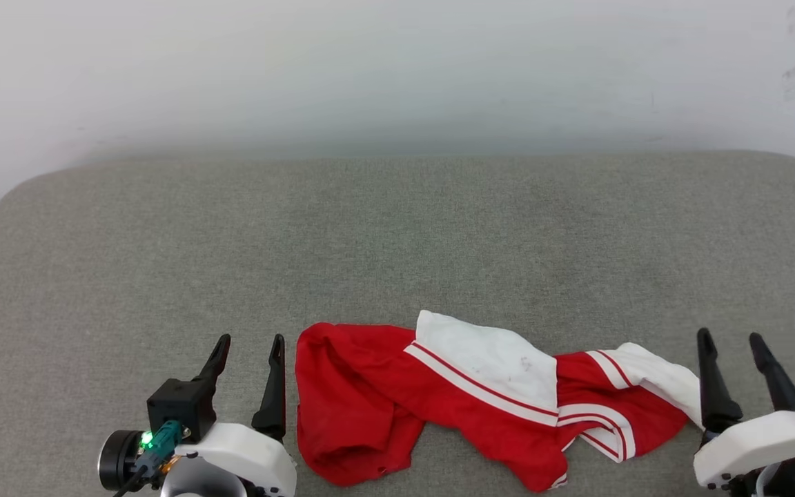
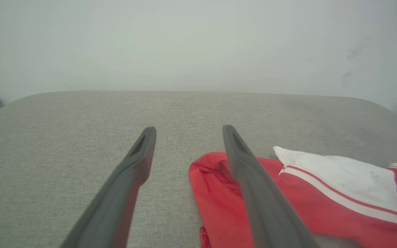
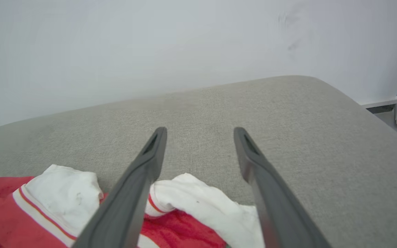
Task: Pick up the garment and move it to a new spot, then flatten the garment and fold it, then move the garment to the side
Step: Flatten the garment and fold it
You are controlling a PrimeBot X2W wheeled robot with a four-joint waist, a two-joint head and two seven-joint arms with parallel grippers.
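Head view: a crumpled red garment [image 1: 480,400] with white sleeves and striped trim lies at the near edge of a grey fabric surface [image 1: 397,241], between the two grippers. A pale wall [image 1: 397,69] stands behind. The left gripper [image 1: 250,342] sits just beside the garment's red end, fingers spread wide, holding nothing. The right gripper [image 1: 730,336] sits at the white sleeve end, also spread wide and empty.

Left wrist view: the left gripper [image 2: 189,128] points across the surface with its fingers wide apart. One finger crosses in front of the garment [image 2: 215,193], which lies off to the right.

Right wrist view: the right gripper [image 3: 200,130] stands wide open. A white sleeve of the garment [image 3: 198,203] lies between and below its fingers; whether they touch it is unclear.
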